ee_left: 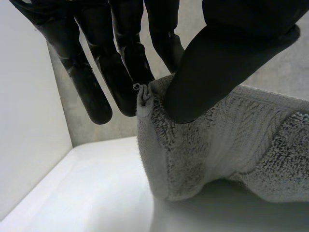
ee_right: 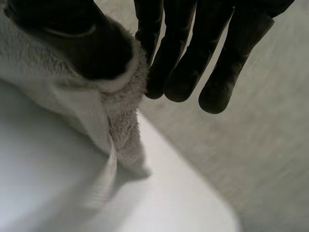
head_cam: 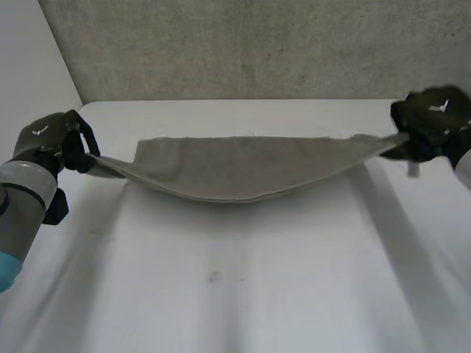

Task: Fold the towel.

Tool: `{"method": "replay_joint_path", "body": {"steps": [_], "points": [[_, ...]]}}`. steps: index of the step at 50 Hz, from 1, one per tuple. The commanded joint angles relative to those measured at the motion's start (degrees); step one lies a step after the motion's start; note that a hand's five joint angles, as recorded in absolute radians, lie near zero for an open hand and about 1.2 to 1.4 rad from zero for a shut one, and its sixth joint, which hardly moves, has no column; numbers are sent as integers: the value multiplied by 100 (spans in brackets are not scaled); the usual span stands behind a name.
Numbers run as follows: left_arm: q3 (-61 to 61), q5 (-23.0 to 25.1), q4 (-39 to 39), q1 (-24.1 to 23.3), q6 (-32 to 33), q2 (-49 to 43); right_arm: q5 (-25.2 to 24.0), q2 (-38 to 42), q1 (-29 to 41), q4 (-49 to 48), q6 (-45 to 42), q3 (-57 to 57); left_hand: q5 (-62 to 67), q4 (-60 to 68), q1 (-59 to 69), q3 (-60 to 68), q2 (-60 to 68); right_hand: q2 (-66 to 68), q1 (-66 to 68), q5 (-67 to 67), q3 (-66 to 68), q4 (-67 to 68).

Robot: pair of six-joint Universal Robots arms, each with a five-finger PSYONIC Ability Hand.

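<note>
A grey towel (head_cam: 243, 168) hangs stretched between my two hands above the white table (head_cam: 235, 294), sagging in the middle, folded double. My left hand (head_cam: 55, 140) pinches its left end; in the left wrist view the thumb (ee_left: 217, 67) presses the towel's corner (ee_left: 203, 150) against the fingers (ee_left: 120, 72). My right hand (head_cam: 430, 121) pinches the right end; in the right wrist view the thumb (ee_right: 87, 48) clamps the towel's edge (ee_right: 120, 116) against the fingers (ee_right: 188, 63).
A grey speckled wall (head_cam: 257, 44) rises behind the table's far edge. A plain white wall (head_cam: 29, 66) stands at the left. The table's near part lies in front of the hanging towel.
</note>
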Motion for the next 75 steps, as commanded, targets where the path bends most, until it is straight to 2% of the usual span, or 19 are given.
{"method": "replay_joint_path", "body": {"steps": [1,4,9,14,21,29,34,39,47,56,59,60,61,63,64,67,69,71,75], "points": [[-234,9,-80,-59,7,545,-7,-484,89,-350,-2172,429,1075,1013,1097,1027,1018,349,301,330,325,303],[-279,9,-71,-68,7,563,-7,-422,107,-341,-2466,545,1075,1013,1097,1027,1018,349,301,330,325,303],[-340,9,-54,-76,7,440,107,735,89,-175,-2598,729,1075,1013,1097,1027,1018,349,301,330,325,303],[-314,9,-53,-129,7,151,160,1273,54,54,-2484,616,1075,1013,1097,1027,1018,349,301,330,325,303],[-243,0,-71,-120,16,-70,151,1362,-17,397,-1982,334,1075,1013,1097,1027,1018,349,301,330,325,303],[-323,9,-282,-129,227,97,-148,923,-184,1478,-1640,237,1075,1013,1097,1027,1018,349,301,330,325,303],[-560,105,-713,-120,561,615,-579,395,-474,2129,-1666,360,1075,1013,1097,1027,1018,349,301,330,325,303],[-919,517,-1108,-50,631,1483,-1140,-543,-1043,3005,-1692,378,1075,1013,1097,1027,1018,349,301,330,325,303],[-1236,668,-1652,-50,658,2477,-1431,-1414,-1633,4105,-1876,-17,1075,1013,1097,1027,1018,349,301,330,325,303],[-1263,703,-1732,-41,666,2531,-1581,-1380,-1845,4440,-2413,-246,1075,1013,1097,1027,1018,349,301,330,325,303],[-1201,694,-1618,3,666,2233,-1581,-950,-1853,4396,-2589,-273,1075,1013,1097,1027,1018,349,301,330,325,303],[-1158,694,-1470,37,666,1911,-1581,-549,-1819,4344,-2624,-307,1075,1013,1097,1027,1018,349,301,330,325,303],[-1105,694,-1277,46,675,1577,-1581,-545,-1818,4344,-2624,-308,1075,1013,1097,1027,1018,349,301,330,325,303],[-1018,694,-1075,38,675,1278,-1493,128,-1740,4117,-2641,-526,1075,1013,1097,1027,1018,349,301,330,325,303],[-1017,694,-1073,38,675,1275,-1493,131,-1739,4115,-2642,-527,1075,1013,1097,1027,1018,349,301,330,325,303],[-771,694,-757,-15,675,668,-1343,694,-1335,3781,-2633,-861,1075,1013,1097,1027,1018,349,301,330,325,303],[-395,668,-599,-32,675,-66,-1185,1019,-1080,3588,-2633,-1072,1075,1013,1097,1027,1018,349,301,330,325,303],[-132,633,-581,-50,666,-418,-704,1710,-669,3238,-2589,-1632,1075,1013,1097,1027,1018,349,301,330,325,303],[442,598,-581,-76,666,-1125,-324,2267,-438,2973,-2510,-2153,1075,1013,1097,1027,1018,349,301,330,325,303]]}}
